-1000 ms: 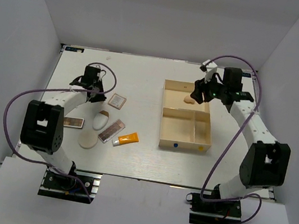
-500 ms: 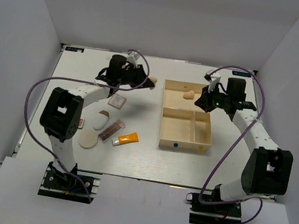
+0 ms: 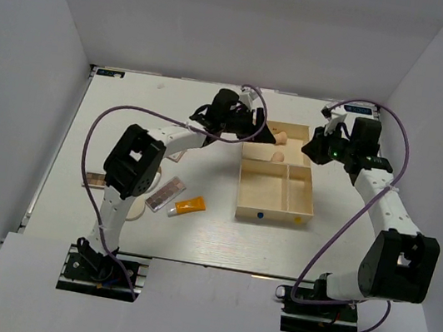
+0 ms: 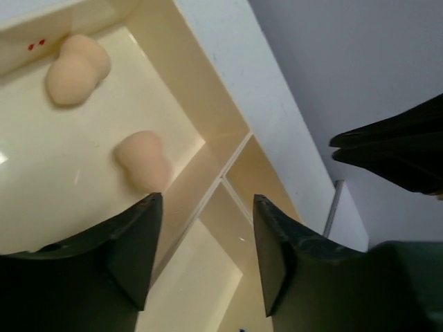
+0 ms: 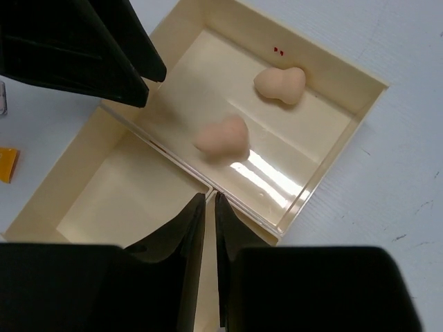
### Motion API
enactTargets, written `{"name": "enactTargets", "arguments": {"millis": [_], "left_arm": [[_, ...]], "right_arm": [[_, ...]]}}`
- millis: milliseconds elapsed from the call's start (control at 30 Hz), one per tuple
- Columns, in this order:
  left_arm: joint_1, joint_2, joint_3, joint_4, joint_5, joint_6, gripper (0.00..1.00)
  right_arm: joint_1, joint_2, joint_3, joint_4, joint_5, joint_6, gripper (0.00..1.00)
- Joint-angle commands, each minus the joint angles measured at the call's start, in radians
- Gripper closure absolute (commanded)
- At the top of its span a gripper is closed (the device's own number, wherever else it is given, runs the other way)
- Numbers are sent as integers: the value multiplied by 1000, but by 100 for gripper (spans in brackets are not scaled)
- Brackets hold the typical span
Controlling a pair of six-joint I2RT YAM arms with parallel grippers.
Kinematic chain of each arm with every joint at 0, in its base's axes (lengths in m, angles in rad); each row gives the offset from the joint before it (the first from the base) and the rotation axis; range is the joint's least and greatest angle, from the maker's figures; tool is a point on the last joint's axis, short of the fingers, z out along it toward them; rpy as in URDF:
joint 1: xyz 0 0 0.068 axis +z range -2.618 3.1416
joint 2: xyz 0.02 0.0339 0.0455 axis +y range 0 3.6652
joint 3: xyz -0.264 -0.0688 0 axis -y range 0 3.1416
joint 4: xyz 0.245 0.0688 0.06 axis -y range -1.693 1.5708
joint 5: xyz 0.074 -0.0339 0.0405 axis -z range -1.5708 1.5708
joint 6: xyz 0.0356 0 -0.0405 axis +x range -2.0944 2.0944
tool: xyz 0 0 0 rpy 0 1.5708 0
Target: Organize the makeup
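Two peach sponges (image 5: 223, 136) (image 5: 280, 84) lie in the long back compartment of the cream tray (image 3: 241, 188); the top view also shows the pair (image 3: 277, 155) (image 3: 279, 136). My left gripper (image 4: 205, 200) hangs open and empty over the tray's left side, the nearer sponge (image 4: 143, 159) just beyond its fingertips. My right gripper (image 5: 210, 196) is shut with nothing in it, above the divider at the tray's right side. Left of the tray lie the orange white-capped tube (image 3: 190, 206) and the long palette (image 3: 165, 194).
The left arm (image 3: 167, 136) stretches across the table and hides part of the remaining cosmetics. A round cream puff (image 3: 135, 213) peeks out beside its base link. Both front compartments of the tray hold nothing. The two grippers face each other across the tray.
My left arm swung right from the loose cosmetics to the tray with a sponge and opened, so a second sponge lies in the back compartment. My right gripper closed and drew back right.
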Motion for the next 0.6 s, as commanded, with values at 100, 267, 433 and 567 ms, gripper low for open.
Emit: {"name": "enactTargets", "arguments": {"millis": [100, 267, 433, 567], "left_arm": [[-4, -19, 85, -122, -96, 57, 28], [-4, -73, 85, -217, -172, 87, 29], [35, -253, -105, -244, -252, 93, 58], [45, -413, -249, -361, -399, 89, 93]], "right_arm": [[-21, -28, -18, 50, -12, 26, 81], [-26, -28, -32, 48, -35, 6, 80], [-16, -22, -53, -1, -170, -62, 83], [-12, -10, -64, -53, -306, -141, 88]]}}
